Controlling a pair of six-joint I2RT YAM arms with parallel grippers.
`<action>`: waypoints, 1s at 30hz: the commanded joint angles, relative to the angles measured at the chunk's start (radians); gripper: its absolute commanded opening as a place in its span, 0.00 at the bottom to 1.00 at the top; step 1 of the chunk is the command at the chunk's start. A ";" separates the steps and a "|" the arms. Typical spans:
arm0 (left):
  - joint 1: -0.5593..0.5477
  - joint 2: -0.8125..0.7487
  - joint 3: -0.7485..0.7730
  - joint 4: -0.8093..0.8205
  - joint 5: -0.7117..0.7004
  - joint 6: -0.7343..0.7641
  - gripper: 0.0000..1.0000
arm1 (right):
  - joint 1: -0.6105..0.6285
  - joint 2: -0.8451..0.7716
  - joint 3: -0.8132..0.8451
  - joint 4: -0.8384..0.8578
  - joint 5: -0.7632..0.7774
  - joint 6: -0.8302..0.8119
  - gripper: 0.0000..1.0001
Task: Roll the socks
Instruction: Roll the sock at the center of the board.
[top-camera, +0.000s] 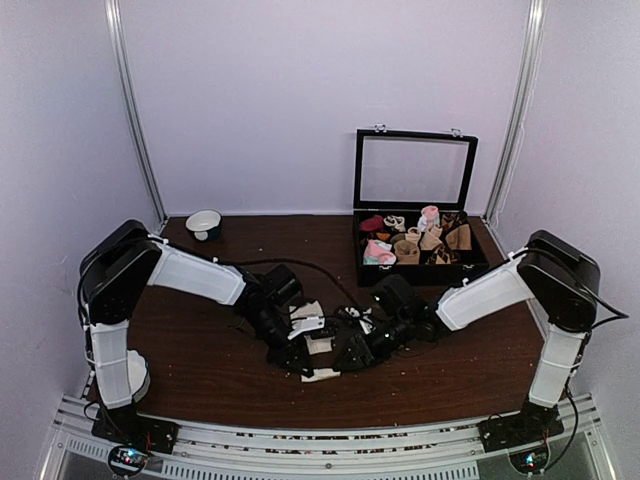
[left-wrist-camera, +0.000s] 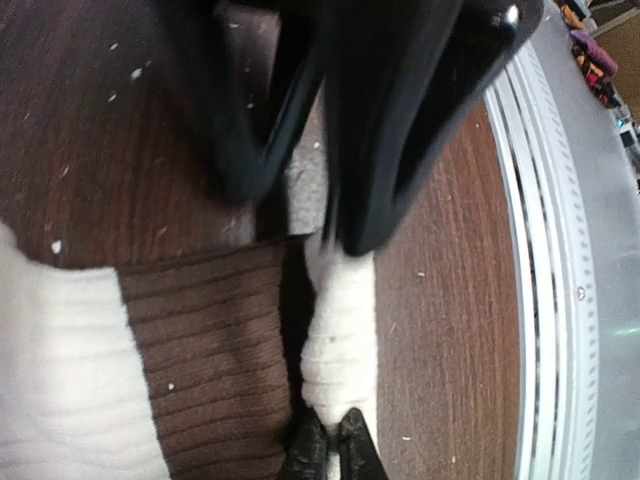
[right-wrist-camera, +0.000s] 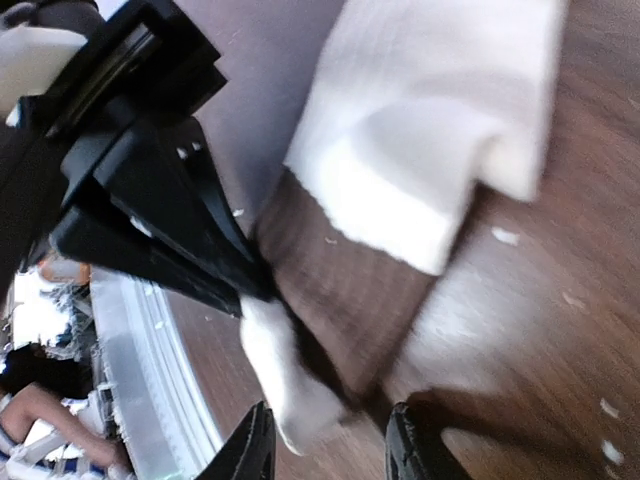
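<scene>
Dark tabletop (top-camera: 200, 370) bears the socks (left-wrist-camera: 215, 340); our left pincer (left-wrist-camera: 329, 432) pinches their white end. Our right pincer (right-wrist-camera: 330, 432) gapes narrowly beside it.

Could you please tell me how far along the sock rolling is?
Done: nothing looks rolled; the socks lie flat on the table. In hand: the left gripper pinches a white end; the right gripper stands open beside it. Left: the whole roll.
</scene>
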 joint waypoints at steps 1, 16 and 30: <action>0.056 0.080 -0.016 -0.094 -0.067 -0.067 0.00 | -0.012 -0.108 -0.105 -0.015 0.224 -0.077 0.45; 0.137 0.193 0.083 -0.238 0.137 -0.047 0.00 | -0.005 -0.534 -0.326 0.197 0.811 -0.139 1.00; 0.160 0.267 0.138 -0.295 0.186 -0.049 0.00 | 0.230 -0.254 -0.209 0.322 0.465 -0.783 0.67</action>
